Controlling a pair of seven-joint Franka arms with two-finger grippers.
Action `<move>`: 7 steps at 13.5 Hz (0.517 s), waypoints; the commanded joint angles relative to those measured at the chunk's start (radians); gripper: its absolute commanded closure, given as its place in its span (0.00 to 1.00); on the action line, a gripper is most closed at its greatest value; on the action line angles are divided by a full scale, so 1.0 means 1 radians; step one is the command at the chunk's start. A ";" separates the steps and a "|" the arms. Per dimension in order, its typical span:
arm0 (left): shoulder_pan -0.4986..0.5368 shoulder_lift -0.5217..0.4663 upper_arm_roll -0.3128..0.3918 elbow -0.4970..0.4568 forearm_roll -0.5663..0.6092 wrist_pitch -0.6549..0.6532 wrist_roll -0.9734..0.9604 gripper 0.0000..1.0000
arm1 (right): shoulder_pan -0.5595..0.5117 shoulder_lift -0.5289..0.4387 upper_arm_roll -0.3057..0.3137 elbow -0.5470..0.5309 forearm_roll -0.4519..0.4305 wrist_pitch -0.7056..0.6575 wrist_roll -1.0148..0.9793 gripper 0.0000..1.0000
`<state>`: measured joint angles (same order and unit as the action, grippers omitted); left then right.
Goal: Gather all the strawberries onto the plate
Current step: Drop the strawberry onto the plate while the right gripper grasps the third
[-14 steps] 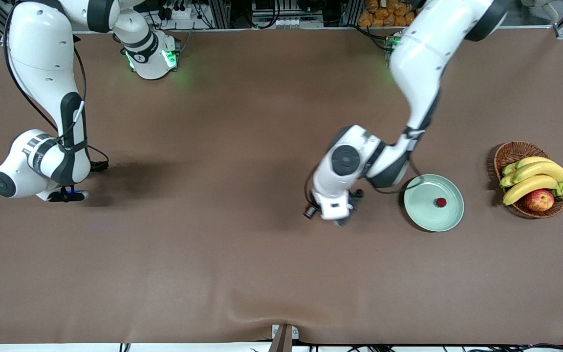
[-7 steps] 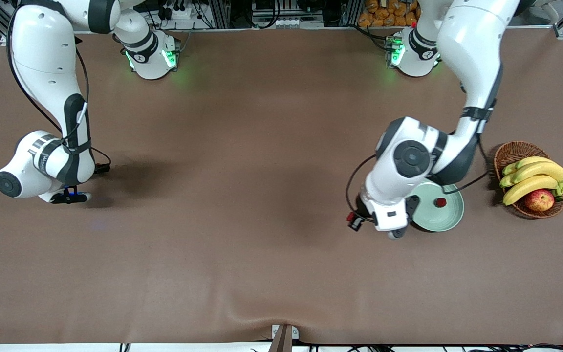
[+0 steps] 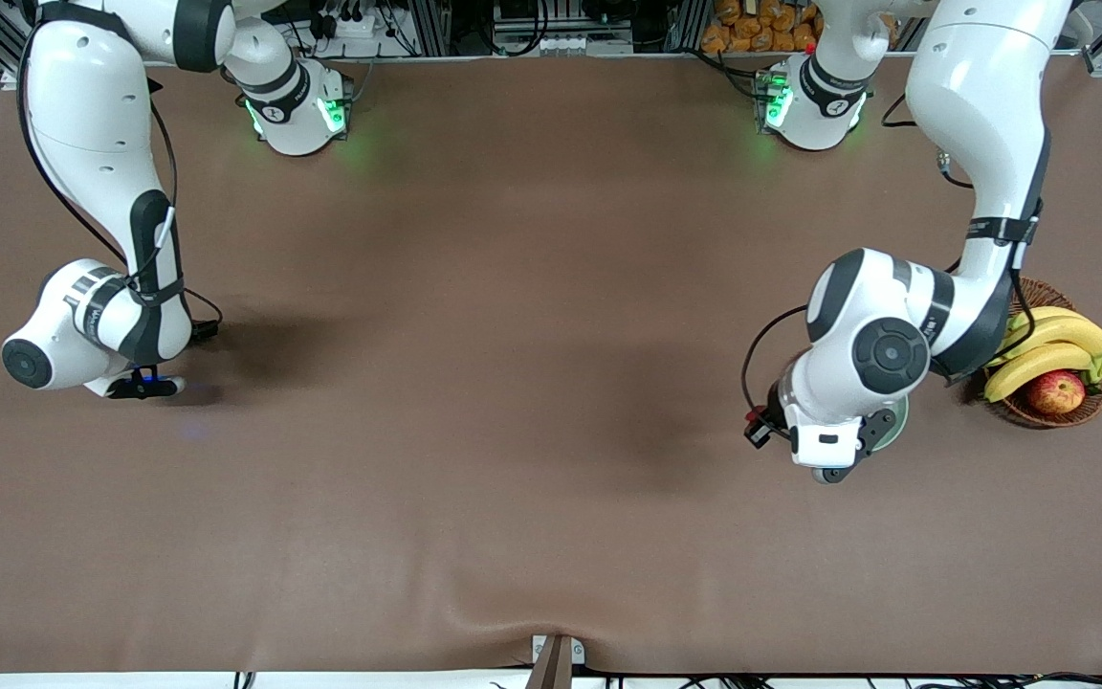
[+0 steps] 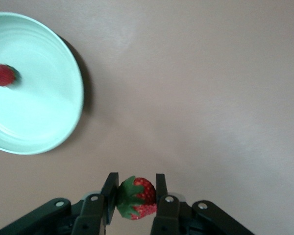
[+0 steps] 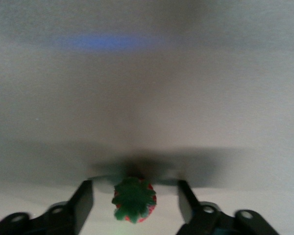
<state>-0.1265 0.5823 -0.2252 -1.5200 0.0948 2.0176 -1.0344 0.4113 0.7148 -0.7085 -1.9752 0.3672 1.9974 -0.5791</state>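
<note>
The left gripper (image 4: 134, 198) was clamped on a strawberry (image 4: 135, 198), its green cap and red flesh showing between the two fingers. In the front view the left arm's wrist hung over the mint-green plate (image 3: 898, 418), hiding nearly all of it. The left wrist view showed the plate (image 4: 63, 122) off to one side with one strawberry (image 4: 3, 75) already lying in it, so the carried berry looked to be not yet over the dish.

The right gripper (image 5: 134, 198) was down at the table near the right arm's end, its fingers standing apart on either side of a third strawberry (image 5: 134, 199) without touching it.

The step in hand seemed to be twofold: delivery by the left arm and a pick by the right. Next, the left gripper would likely need to come squarely over the plate and let go low, so the berry does not roll out. The right fingers would need to close on their berry before lifting.

A wicker basket (image 3: 1001, 299) of bananas (image 3: 1048, 346) and an apple (image 3: 1054, 391) stood just beside the plate.
</note>
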 commanded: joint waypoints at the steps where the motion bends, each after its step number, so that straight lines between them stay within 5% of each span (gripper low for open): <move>1: 0.070 -0.030 -0.010 -0.061 -0.014 -0.036 0.173 1.00 | -0.020 -0.014 0.020 -0.007 -0.001 -0.017 -0.036 1.00; 7: 0.189 0.010 -0.008 -0.103 0.002 -0.027 0.424 1.00 | 0.009 -0.031 0.020 0.111 0.005 -0.016 -0.128 1.00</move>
<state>0.0278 0.5856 -0.2228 -1.6055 0.0949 1.9925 -0.6788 0.4131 0.7061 -0.6989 -1.9316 0.3700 1.9921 -0.6482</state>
